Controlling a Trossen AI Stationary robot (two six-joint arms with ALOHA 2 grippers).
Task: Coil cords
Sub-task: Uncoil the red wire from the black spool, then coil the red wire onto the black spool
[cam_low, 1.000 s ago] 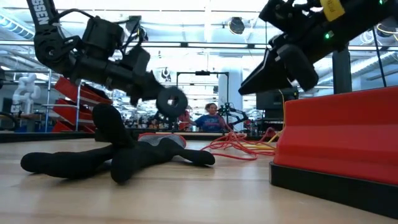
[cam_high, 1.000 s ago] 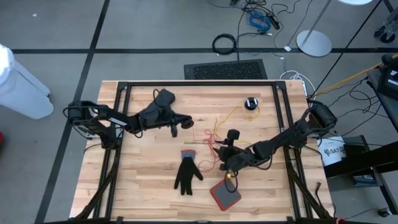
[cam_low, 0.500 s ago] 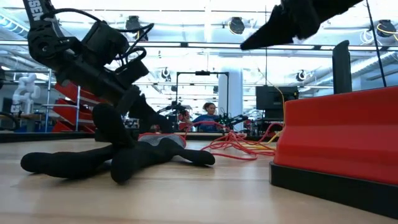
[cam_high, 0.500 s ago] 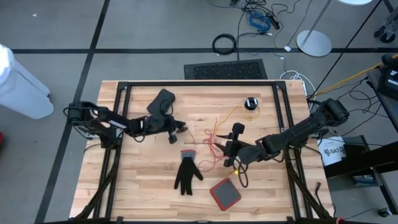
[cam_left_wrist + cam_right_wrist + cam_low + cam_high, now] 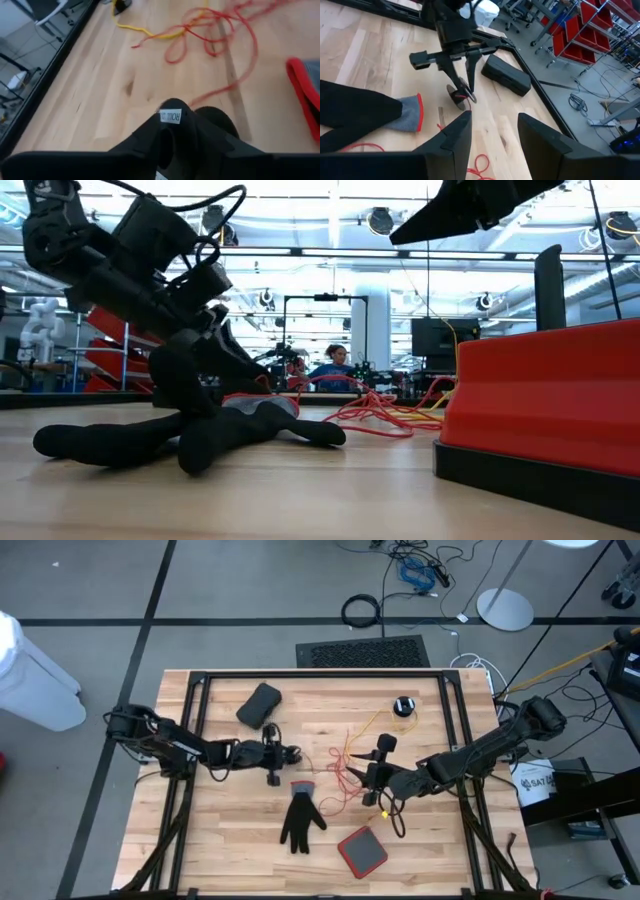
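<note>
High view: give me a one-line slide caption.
Left gripper and right gripper flank tangled red and yellow cords above a black glove.

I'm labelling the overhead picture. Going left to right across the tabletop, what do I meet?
Left hand → black glove → tangled cords → right hand → black puck.

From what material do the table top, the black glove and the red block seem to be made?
Table top: light wood planks, matte; grain and seams show. Black glove: soft knitted fabric, probably; it lies limp, with a grey cuff edged in red. Red block: likely smooth plastic or foam on a dark base; the look leaves this open.
</note>
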